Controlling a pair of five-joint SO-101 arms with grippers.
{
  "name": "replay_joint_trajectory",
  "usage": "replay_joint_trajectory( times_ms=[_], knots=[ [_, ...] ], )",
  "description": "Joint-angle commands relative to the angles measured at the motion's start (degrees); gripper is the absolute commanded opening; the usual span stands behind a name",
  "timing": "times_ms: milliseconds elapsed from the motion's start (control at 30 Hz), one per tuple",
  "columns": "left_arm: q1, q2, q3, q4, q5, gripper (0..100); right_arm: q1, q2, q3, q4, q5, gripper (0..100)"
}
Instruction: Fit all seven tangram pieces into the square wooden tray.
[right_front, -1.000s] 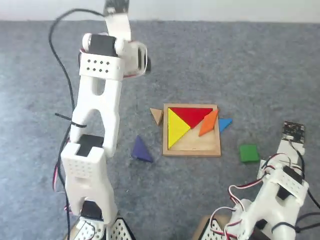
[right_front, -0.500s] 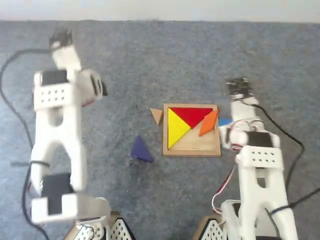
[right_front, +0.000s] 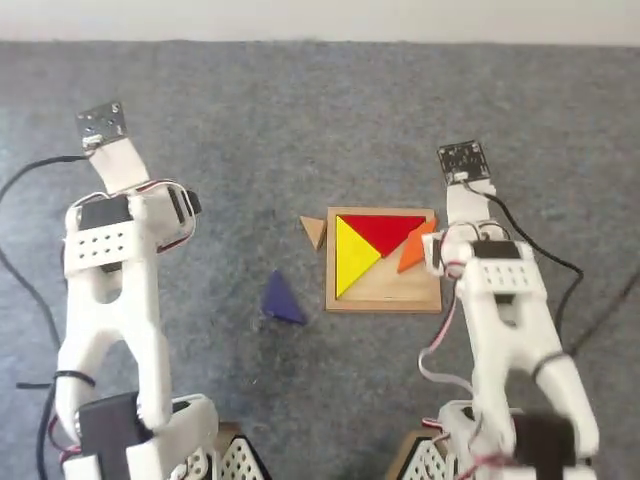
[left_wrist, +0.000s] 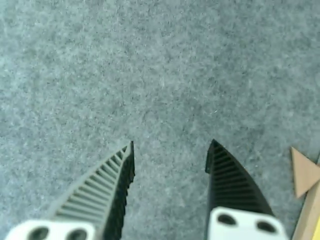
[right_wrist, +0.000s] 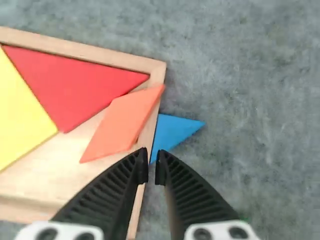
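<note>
The square wooden tray (right_front: 385, 300) sat mid-desk and only had two pieces properly in: the red triangle (right_front: 380, 230) along the far edge and the yellow triangle (right_front: 352, 255) against it. The orange parallelogram (right_front: 415, 247) was half in, tilted up over the right rim. None of that had budged in the last second.

What did change was the arms. A second earlier the right one was folded back at the near corner. Now it had swung up alongside the tray's right edge, with the right hand (right_wrist: 151, 152) hovering over that rim, jaws all but closed and nothing in them. It sat just beside the orange piece and the blue triangle (right_wrist: 172, 131), which lay on the desk touching the tray's outside.

The left arm had pulled away from the middle and out to the left. The left hand (left_wrist: 170, 147) was partly open and empty over bare grey carpet. The tan triangle (right_front: 314, 232) lay by the tray's far left corner, the purple triangle (right_front: 282, 298) further out.

My read: the right side had taken over, probably to nudge the orange one flat or grab the blue. Lots left to do.
</note>
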Motion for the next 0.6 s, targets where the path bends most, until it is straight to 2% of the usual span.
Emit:
replay_joint_trajectory(
  times_ms=[0,233,567],
  knots=[
    [-0.35,-2.73,0.31,-1.49,-0.62,22,1.01,5.49,-7.82,-1.54,-1.32,4.0],
    [-0.35,-2.64,0.57,-1.49,-0.53,22,1.01,12.70,-12.84,-1.45,-1.14,4.0],
    [-0.35,-2.64,0.57,-1.49,-0.53,22,-1.36,14.11,-14.07,-3.03,-0.97,4.0]
  ],
)
